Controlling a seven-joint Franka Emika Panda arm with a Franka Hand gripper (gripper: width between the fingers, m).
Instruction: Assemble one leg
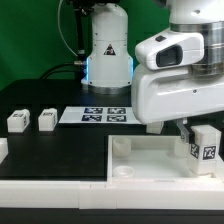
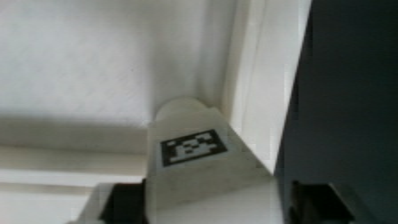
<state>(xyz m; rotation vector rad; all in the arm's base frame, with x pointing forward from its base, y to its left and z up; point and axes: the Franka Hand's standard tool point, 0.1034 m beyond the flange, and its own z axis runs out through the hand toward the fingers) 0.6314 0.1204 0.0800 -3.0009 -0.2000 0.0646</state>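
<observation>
Jaws are closing on the leg [image 1: 204,148] between dark fingers [image 2: 119,205], one on each side of it, its tagged face turned toward the wrist camera. Just below the jaws lies the tabletop [image 1: 150,168], a white tray. The leg's far end sits close by the tray's raised rim [image 2: 249,60]; whether they touch I cannot tell. Past that rim shows the black surface [image 2: 356,100]. Well apart from the jaws, toward the exterior view's left, a spare leg [image 1: 46,119] and a second spare leg [image 1: 17,121] stand on the surface. The marker board [image 1: 105,115] lies nearer the jaws than they do.
</observation>
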